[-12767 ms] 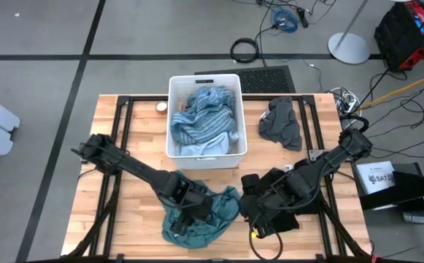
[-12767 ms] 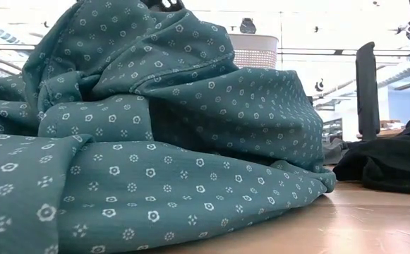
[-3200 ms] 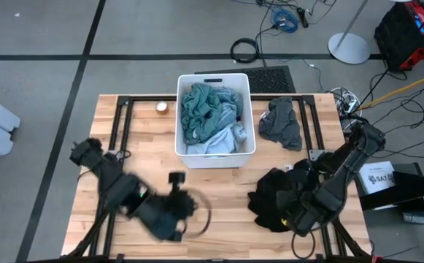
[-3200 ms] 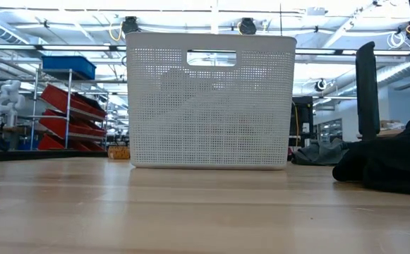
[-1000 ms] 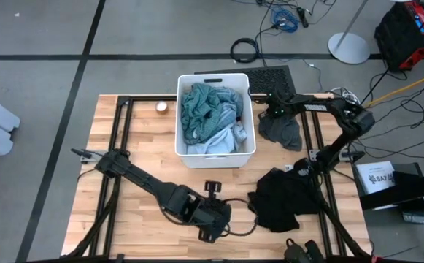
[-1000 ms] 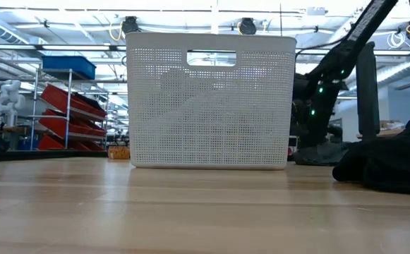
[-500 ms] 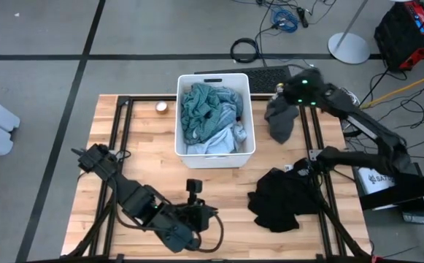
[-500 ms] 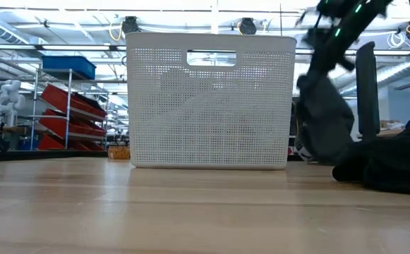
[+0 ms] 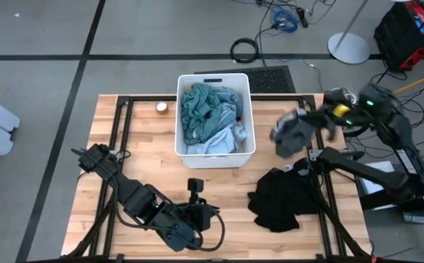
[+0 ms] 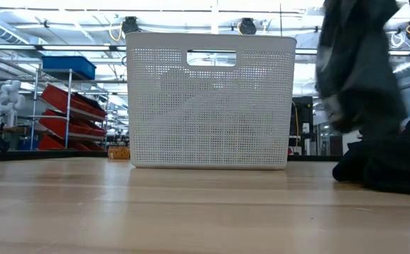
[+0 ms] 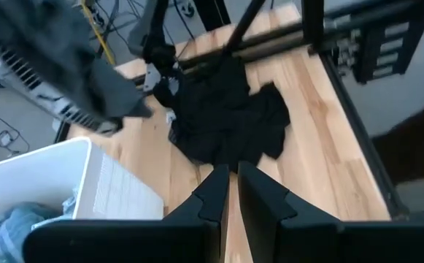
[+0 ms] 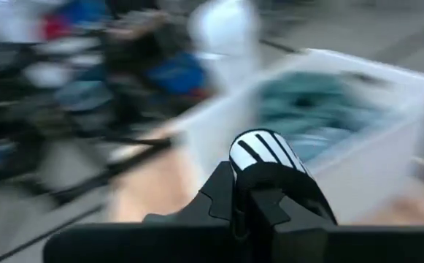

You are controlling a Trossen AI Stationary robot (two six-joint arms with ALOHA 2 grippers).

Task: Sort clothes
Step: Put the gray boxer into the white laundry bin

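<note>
My right gripper (image 9: 308, 124) is shut on a dark grey garment (image 9: 290, 136) held high over the table's right side. In the low view the garment (image 10: 356, 67) hangs blurred above a black pile (image 10: 395, 166). That black pile (image 9: 277, 197) lies flat on the table at the near right. A white bin (image 9: 216, 162) at the far middle holds teal (image 9: 204, 106) and light blue (image 9: 219, 145) clothes. My left gripper (image 9: 192, 185) is slightly open and empty near the table's near middle, its fingers (image 11: 219, 186) pointing toward the black pile (image 11: 230, 117). My right gripper pinches a bunched part of the dark grey garment with white stripes (image 12: 266, 153) between its two fingers. The garment (image 9: 290, 136) is lifted clear of the table and hangs slack below the fingers. Which edge or how many layers it has cannot be told.
A small round object (image 9: 161, 107) sits at the far left of the bin. Bare wood (image 9: 146, 153) lies left of the bin and along the near edge. Black frame rails (image 9: 321, 183) run along the table's right side.
My right gripper has taken hold of the dark grey garment at the table's far right, lifted it clear, and carried it up and toward the near edge. The garment now hangs in the air. My left arm has risen.
</note>
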